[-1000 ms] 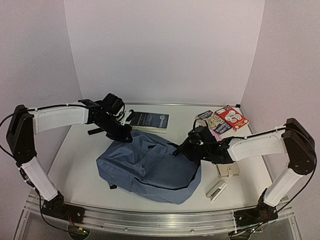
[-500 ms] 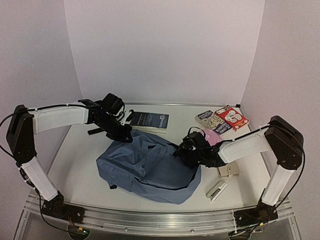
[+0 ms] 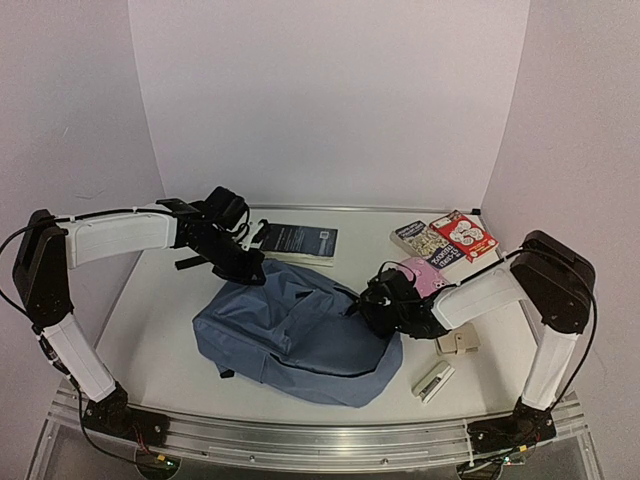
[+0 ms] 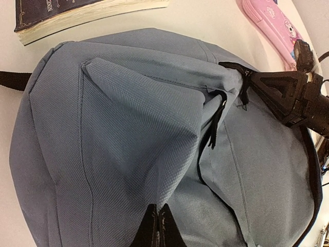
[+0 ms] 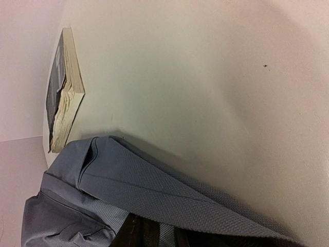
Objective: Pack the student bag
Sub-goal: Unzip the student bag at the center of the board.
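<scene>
Dusty-blue student bag [image 3: 290,335] lies flat near the middle of the table [image 3: 150,310], between the two arms.

Hidden / unclear: the right gripper [image 3: 372,300] sits at the bag's far-right edge, and the overhead view gives only a black mass there. Its own wrist camera shows dark finger stubs cut off by the bottom border, with bag cloth just above them. This claw is slightly parted, not clamped. The bag's outline runs out of frame in both wrist views.

Orientation: long axis runs left to right, with the right end slightly nearer. The zipped opening is on the far-right side, toward the right gripper.

Left gripper [image 3: 250,270] is at the bag's far-left corner. In its wrist view the fingertips [image 4: 152,229] are pressed together, and creases in the cloth run up to them. It is closed and appears to pinch a fold.

View differences: only the left wrist camera shows the black zip pull [image 4: 213,123] hanging and the right gripper's tip against the opening rim. The pink pencil case [image 4: 270,25] shows there and overhead, not in the right wrist view. The dark book [image 5: 64,98] lies beyond the bag in all three.
</scene>
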### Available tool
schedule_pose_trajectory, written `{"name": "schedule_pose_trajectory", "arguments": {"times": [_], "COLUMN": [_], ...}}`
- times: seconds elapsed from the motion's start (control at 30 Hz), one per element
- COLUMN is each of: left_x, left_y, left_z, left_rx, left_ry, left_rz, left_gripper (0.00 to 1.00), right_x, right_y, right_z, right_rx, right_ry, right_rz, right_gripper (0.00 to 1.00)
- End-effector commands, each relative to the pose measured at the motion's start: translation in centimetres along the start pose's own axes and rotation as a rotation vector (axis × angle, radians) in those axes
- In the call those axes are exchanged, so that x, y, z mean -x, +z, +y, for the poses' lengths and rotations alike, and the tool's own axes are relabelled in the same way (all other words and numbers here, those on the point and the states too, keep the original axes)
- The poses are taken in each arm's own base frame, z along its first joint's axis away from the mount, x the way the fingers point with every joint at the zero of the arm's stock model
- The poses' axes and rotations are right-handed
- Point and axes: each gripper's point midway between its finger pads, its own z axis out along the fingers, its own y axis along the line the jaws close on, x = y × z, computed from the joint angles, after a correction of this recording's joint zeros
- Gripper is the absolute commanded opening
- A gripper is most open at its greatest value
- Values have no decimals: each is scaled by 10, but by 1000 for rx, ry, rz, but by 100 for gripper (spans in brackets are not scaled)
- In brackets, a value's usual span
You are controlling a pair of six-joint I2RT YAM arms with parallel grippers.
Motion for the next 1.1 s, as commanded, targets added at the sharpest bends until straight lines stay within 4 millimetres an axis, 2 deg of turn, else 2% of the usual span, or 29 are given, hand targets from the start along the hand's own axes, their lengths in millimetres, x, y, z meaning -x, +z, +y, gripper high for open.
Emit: {"name": "schedule_pose_trajectory", "arguments": {"times": [0.0, 0.23, 0.67, 0.8, 1.07], "left_x": [11, 11, 10, 11, 10], "left_y": [-11, -10, -9, -9, -8], "left_z": [-1, -1, -1, -1, -1], "left_rx": [-3, -4, -5, -5, -2], "left_ry": [5, 5, 5, 5, 6], "left_rz": [-45, -44, -40, -40, -37], "left_gripper": [0, 0, 0, 0, 0], "right_x": [10, 10, 2, 2, 3], "right_y": [12, 21, 31, 35, 41], "right_z": [-13, -8, 13, 13, 24], "right_rx": [-18, 0, 72, 73, 109], "right_ry": [13, 12, 10, 8, -21], "right_rz": [-34, -31, 3, 3, 6], "right_gripper": [20, 18, 18, 18, 1]}}
